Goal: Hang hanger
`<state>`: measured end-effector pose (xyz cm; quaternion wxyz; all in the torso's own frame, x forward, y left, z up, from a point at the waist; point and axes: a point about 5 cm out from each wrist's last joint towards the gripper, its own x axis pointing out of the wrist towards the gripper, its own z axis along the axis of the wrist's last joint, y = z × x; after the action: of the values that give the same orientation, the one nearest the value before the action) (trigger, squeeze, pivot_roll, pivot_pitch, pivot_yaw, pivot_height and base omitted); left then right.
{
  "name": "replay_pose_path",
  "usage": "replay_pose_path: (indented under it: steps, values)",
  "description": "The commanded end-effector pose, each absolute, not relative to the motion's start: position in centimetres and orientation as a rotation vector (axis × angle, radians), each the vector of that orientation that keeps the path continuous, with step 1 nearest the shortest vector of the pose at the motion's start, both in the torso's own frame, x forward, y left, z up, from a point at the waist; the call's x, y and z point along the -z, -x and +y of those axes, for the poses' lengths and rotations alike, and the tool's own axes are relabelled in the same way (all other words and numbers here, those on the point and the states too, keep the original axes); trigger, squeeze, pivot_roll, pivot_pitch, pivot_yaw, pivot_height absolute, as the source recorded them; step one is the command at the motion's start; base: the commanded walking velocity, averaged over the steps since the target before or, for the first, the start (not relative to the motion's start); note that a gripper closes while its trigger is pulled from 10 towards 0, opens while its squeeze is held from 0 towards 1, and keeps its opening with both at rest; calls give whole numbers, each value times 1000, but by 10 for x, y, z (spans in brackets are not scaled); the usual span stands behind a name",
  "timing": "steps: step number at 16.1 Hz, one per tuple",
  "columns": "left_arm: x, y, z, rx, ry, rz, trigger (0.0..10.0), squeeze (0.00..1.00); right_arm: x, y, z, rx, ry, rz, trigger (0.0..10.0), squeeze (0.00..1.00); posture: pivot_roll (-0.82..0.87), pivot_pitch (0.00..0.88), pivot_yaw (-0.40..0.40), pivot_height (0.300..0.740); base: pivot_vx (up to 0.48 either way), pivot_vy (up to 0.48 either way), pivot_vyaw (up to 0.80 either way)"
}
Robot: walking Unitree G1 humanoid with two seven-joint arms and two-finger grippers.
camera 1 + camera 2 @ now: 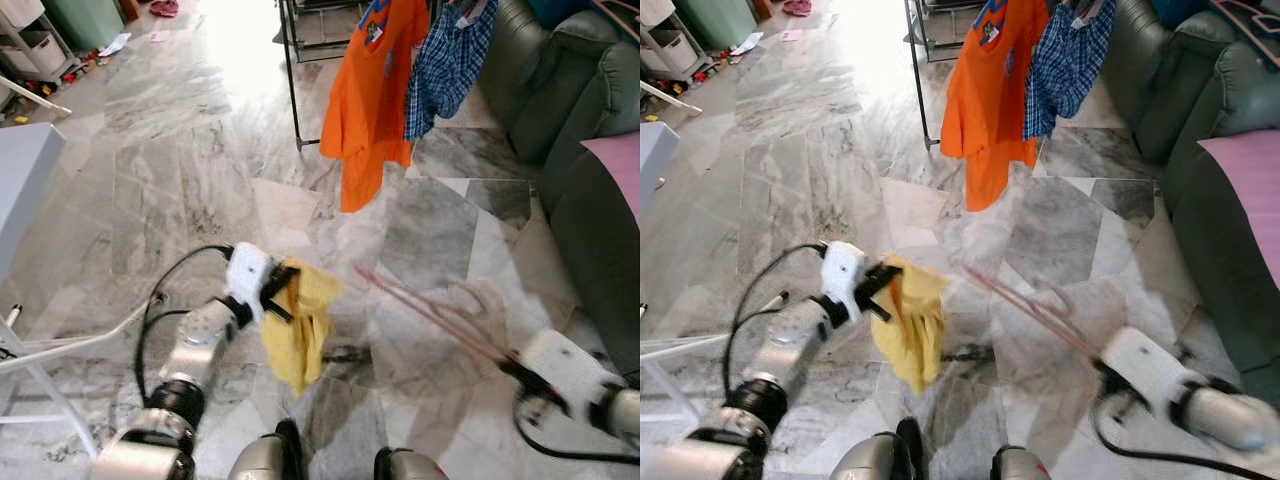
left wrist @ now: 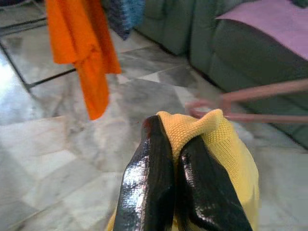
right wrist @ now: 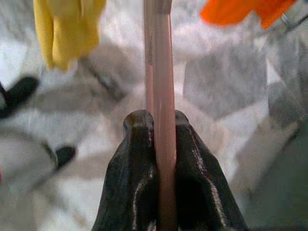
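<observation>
Grey-veined marble floor point(image 1: 180, 180), green sofa point(image 1: 560, 90) on the robot's right; orange shirt point(image 1: 368, 100) and blue checked shirt point(image 1: 450, 65) on a rack; left gripper point(image 2: 166, 159) fingers pinching a yellow garment point(image 1: 298, 325); right gripper point(image 3: 156, 130) fingers clamped on a pink hanger point(image 1: 430, 315) (blurred), held low above the floor.

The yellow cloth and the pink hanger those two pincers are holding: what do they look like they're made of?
The yellow cloth looks like soft knitted fabric: the left wrist view shows fine ribbed stitches, and it droops in folds from the left pincer. The pink hanger, clamped in the right pincer, looks like thin, smooth plastic or coated wire; blur leaves that open.
</observation>
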<state>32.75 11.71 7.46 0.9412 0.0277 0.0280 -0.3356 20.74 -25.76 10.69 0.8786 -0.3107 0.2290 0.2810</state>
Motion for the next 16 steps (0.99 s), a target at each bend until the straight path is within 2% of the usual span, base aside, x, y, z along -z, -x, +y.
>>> replay_pose_path:
  steps: [1, 4, 5, 8, 16]
  values:
    - [-74, -324, 117, 698, -63, 39, 10000, 0, -100, -205, -248, -625, 627, 475, 10000, 0, -209, 217, 119, 740, 0, 0, 0]
    - [-74, -322, 115, 660, -41, 19, 10000, 0, -94, -201, -234, -689, 594, 483, 10000, 0, -204, 220, 112, 740, 0, 0, 0]
    - [-75, -322, 115, 645, -37, 14, 10000, 0, -94, -200, -234, -689, 595, 485, 10000, 0, -204, 220, 112, 740, 0, 0, 0]
    - [-86, -331, 122, 588, 13, -15, 10000, 0, -89, -199, -257, -611, 665, 557, 10000, 0, -206, 221, 114, 740, 0, 0, 0]
    - [-98, -334, 111, 640, 56, -49, 10000, 0, -83, -195, -251, -644, 634, 581, 10000, 0, -210, 220, 121, 740, 0, 0, 0]
